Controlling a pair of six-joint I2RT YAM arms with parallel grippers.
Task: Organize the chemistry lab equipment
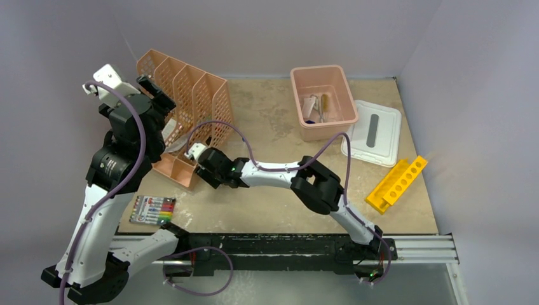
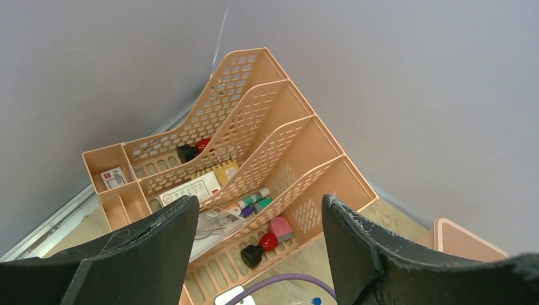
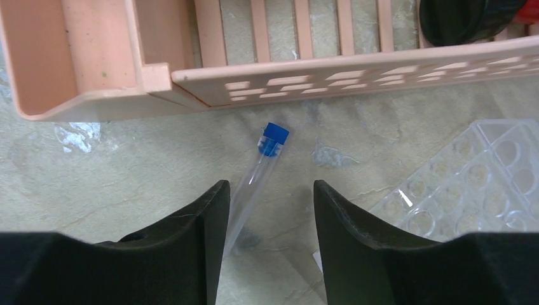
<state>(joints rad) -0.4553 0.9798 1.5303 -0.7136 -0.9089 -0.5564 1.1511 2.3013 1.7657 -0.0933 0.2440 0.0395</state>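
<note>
A clear tube with a blue cap (image 3: 253, 184) lies on the table just in front of the orange file organiser (image 3: 330, 73). My right gripper (image 3: 270, 185) is open and hovers over the tube, whose lower end runs beside my left finger (image 3: 191, 241). A clear rack with round wells (image 3: 470, 184) lies to the right of it. In the top view my right gripper (image 1: 204, 170) is at the organiser's front corner. My left gripper (image 1: 159, 95) is open and empty, raised above the organiser (image 2: 267, 114). The tube's blue cap (image 2: 316, 300) shows at the bottom edge of the left wrist view.
A pink bin (image 1: 299, 105) at the back holds several small items. A white lid (image 1: 372, 133) and a yellow rack with holes (image 1: 397, 184) lie to the right. A marker pack (image 1: 152, 210) lies near the left arm. The organiser (image 1: 191, 95) holds pens, cards and stamps.
</note>
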